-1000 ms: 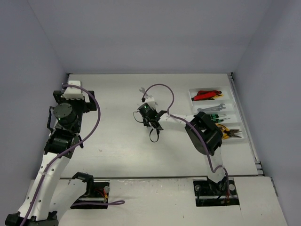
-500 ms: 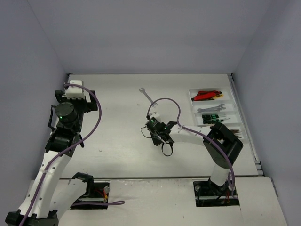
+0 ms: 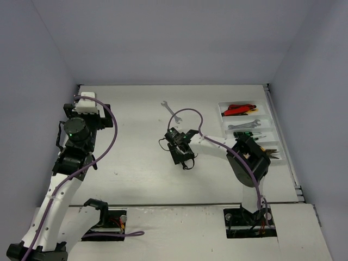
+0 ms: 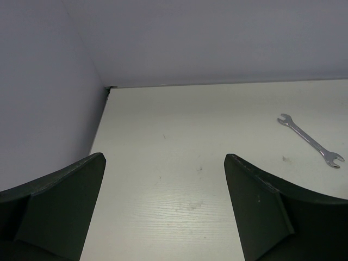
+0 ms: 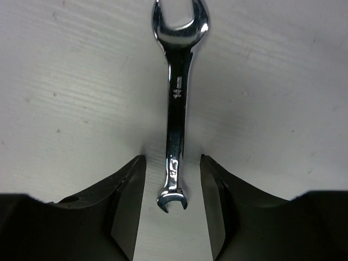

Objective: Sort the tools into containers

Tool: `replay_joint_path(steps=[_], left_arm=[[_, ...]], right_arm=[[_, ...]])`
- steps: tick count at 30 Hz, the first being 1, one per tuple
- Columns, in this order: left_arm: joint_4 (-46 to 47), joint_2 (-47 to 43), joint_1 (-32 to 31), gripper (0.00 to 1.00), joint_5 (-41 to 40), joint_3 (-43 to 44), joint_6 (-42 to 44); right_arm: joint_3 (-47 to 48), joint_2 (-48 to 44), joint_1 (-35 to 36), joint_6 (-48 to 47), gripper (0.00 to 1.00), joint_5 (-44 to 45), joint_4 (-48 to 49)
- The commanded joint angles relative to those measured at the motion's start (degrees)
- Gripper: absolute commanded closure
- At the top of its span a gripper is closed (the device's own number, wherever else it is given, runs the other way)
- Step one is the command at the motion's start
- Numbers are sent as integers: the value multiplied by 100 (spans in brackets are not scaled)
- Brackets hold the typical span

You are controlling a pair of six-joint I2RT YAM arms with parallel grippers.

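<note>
A silver wrench (image 3: 170, 110) lies flat on the white table, at the middle back, with a second one under my right gripper. My right gripper (image 3: 174, 132) is low over the table and open. In the right wrist view the second wrench (image 5: 175, 103) points away from me. Its near open end sits between my right gripper's (image 5: 173, 160) fingers (image 5: 128, 201), with a gap on each side. My left gripper (image 3: 86, 107) is open and empty at the far left. The left wrist view shows my left gripper (image 4: 163, 157) over bare table, with the first wrench (image 4: 310, 140) far to its right. The white tray (image 3: 224, 120) stands at the right.
The tray holds red cutters (image 3: 238, 110), wrenches (image 3: 244, 125), green-and-black screwdrivers (image 3: 247, 136) and orange-handled pliers (image 3: 267, 154) in separate compartments. Grey walls close the table at the back and both sides. A purple cable (image 3: 187, 114) loops above my right wrist.
My right gripper swung back toward the near side, then came forward again to the second wrench's near end. The left arm has barely moved.
</note>
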Motion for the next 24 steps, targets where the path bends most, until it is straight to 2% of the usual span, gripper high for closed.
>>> replay_joint_path(steps=[1, 17, 21, 24], left_arm=[[429, 20, 10, 12, 23, 80, -66], [429, 39, 10, 12, 23, 96, -49], [429, 32, 10, 12, 23, 98, -49], [429, 32, 10, 12, 23, 98, -49]], right_arm=[[362, 335, -228, -210, 60, -2, -335], [869, 921, -421, -471, 68, -507, -480], [860, 1010, -389, -473, 79, -471, -533], [849, 1063, -370, -460, 91, -397, -567]])
